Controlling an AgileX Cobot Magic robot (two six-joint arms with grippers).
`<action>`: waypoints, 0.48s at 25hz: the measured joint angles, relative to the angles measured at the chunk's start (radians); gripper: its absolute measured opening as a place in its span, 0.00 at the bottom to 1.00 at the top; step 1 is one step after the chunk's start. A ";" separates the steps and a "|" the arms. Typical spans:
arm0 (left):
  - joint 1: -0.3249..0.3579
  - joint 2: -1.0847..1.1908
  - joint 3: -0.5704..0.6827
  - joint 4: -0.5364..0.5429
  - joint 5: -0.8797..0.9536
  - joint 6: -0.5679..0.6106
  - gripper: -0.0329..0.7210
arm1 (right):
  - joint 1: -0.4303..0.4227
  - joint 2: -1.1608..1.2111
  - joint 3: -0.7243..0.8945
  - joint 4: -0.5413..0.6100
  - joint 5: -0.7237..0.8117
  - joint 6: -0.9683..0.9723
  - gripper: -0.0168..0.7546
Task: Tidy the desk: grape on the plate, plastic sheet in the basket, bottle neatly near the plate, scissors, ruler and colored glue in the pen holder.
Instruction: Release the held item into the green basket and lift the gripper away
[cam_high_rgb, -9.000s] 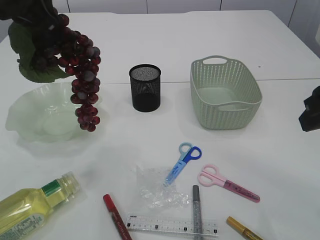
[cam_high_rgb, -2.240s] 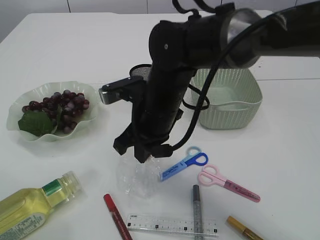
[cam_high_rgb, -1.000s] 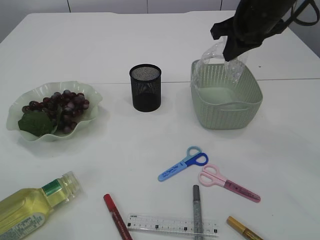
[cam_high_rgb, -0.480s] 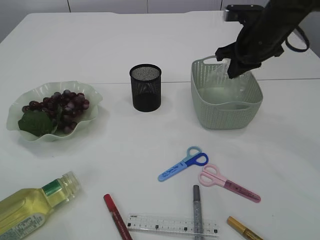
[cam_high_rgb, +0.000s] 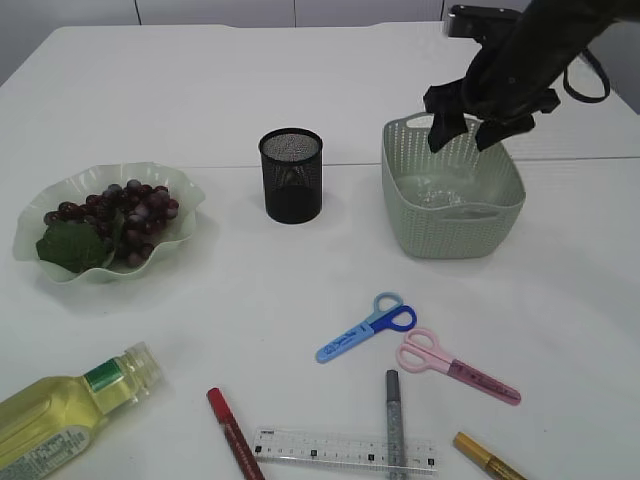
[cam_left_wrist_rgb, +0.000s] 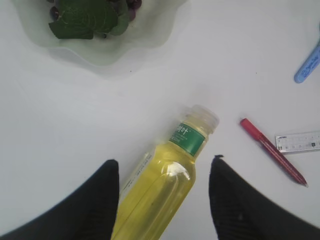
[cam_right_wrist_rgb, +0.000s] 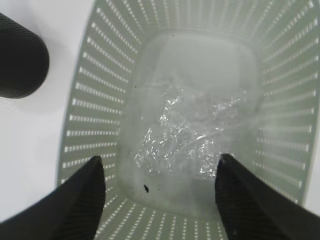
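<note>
Plastic sheet (cam_right_wrist_rgb: 186, 131) lies crumpled on the floor of the basket (cam_high_rgb: 402, 200), clear and glinting with white creases, spread loosely across the bottom and free of any grip; from the exterior view it shows only as a faint shine (cam_high_rgb: 437, 197) inside. Basket is pale green with slotted walls and cut-out handles. Right gripper (cam_high_rgb: 468, 131) hangs just above the basket's far rim, jaws spread apart and empty, both fingers seen flanking the sheet in the right wrist view. Pen holder (cam_high_rgb: 291, 175), black mesh and upright, stands left of the basket. Farther left of the basket sits the plate (cam_high_rgb: 35, 258), pale green and wavy-edged, with the grape (cam_high_rgb: 120, 212), a dark red bunch with a green leaf, lying in it. In front of the basket, toward the camera, lie blue scissors (cam_high_rgb: 365, 327) and pink scissors (cam_high_rgb: 455, 365) close together, then a grey pen (cam_high_rgb: 393, 418) crossing the clear ruler (cam_high_rgb: 343, 450), a red pen (cam_high_rgb: 233, 434) at the ruler's left end and a gold pen (cam_high_rgb: 490, 459) to its right. Bottle (cam_left_wrist_rgb: 166, 187), yellow liquid, green label band, lies on its side far left of the ruler. Left gripper (cam_left_wrist_rgb: 163, 200) hovers over the bottle, jaws parted on either side, not touching it.
</note>
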 joint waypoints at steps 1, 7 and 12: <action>0.000 0.000 0.000 0.000 0.000 0.000 0.61 | 0.000 0.000 -0.021 0.005 0.017 0.002 0.69; 0.000 0.000 0.000 0.000 0.000 0.000 0.61 | 0.000 -0.054 -0.080 0.032 0.114 0.016 0.70; 0.000 0.000 0.000 0.000 0.000 0.000 0.61 | 0.000 -0.139 -0.082 0.039 0.205 0.022 0.70</action>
